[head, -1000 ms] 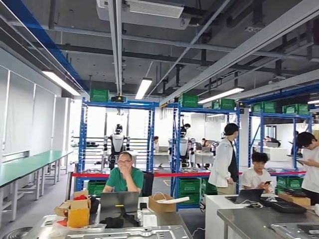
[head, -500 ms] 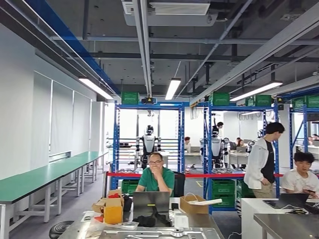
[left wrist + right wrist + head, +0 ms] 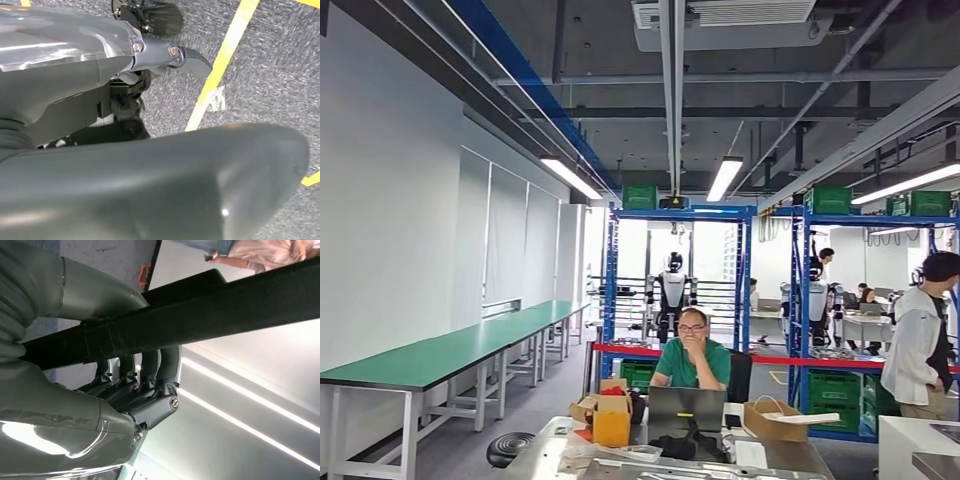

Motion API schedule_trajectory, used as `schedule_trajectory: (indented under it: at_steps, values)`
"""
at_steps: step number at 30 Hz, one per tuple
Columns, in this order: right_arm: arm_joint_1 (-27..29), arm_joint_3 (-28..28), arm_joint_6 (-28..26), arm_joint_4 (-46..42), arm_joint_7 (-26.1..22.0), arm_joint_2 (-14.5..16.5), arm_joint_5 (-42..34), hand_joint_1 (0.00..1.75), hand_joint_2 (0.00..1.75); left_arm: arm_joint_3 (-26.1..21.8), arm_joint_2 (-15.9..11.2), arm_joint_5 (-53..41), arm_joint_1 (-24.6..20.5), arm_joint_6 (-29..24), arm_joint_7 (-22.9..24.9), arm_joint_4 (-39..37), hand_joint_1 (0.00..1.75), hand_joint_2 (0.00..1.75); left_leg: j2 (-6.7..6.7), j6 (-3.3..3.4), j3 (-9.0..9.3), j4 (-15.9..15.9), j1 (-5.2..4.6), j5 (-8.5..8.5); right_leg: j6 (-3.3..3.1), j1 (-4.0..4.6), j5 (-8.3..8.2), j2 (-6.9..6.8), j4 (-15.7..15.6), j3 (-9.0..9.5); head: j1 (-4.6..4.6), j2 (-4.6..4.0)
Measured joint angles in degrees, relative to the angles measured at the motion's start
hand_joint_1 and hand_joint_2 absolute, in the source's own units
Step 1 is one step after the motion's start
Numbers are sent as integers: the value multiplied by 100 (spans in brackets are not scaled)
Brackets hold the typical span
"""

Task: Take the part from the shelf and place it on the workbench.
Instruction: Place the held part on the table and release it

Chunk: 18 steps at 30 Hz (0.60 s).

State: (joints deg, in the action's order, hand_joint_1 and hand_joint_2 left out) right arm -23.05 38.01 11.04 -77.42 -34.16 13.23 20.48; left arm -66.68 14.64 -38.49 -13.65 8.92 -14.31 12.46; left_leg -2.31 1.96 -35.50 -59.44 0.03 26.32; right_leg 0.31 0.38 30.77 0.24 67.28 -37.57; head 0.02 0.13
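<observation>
carry | my right hand has its fingers curled around the dark flat part, hooked for transport | left hand hangs, grip unclear | desk ahead

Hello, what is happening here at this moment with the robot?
The robot's right hand grips a long dark part, fingers wrapped around it. Its left hand hangs over a grey floor with yellow lines. Ahead, a person in a green shirt sits at a laptop before blue shelves. Part not yet set down.
</observation>
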Motion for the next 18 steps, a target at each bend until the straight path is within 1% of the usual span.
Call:
schedule_trajectory:
  at_steps: [1,2,3,4,6,11,18]
  values:
    - [-5,0,0,-1,-1,1,-1,175,175,0,5,0,-3,1,0,0,0,175,-24,0,2,-1,-8,3,-48,28,-190,39,-388,160,-1,0]
    - [-9,0,1,-2,-2,1,-3,175,175,1,10,0,-4,2,1,0,0,175,-40,-4,-8,-2,-5,3,-83,52,-309,71,-684,278,0,1]
    - [-12,0,4,-2,-4,1,-7,175,175,1,13,0,-1,4,2,0,0,175,-49,-3,-26,-6,-5,7,-78,65,-353,95,-857,339,-1,2]
    - [-12,0,11,-2,-7,1,-15,175,175,1,14,-1,4,6,3,0,0,175,-53,-3,-43,-13,-6,10,-56,66,-342,108,-913,353,-1,2]
    - [-9,0,29,-1,-13,1,-43,175,175,2,14,-2,13,8,3,0,0,175,-51,1,-55,-16,0,16,6,66,-336,111,-951,352,-2,1]
    - [-8,0,48,4,-17,0,-78,175,175,2,2,-1,0,7,-1,0,0,175,-50,-26,-44,15,9,-4,-6,69,-338,108,-948,349,-2,0]
    - [-9,0,51,13,-18,-1,-88,175,175,2,1,-1,2,4,4,0,0,175,-50,-32,-44,18,8,-9,-14,66,-336,108,-941,351,-2,0]
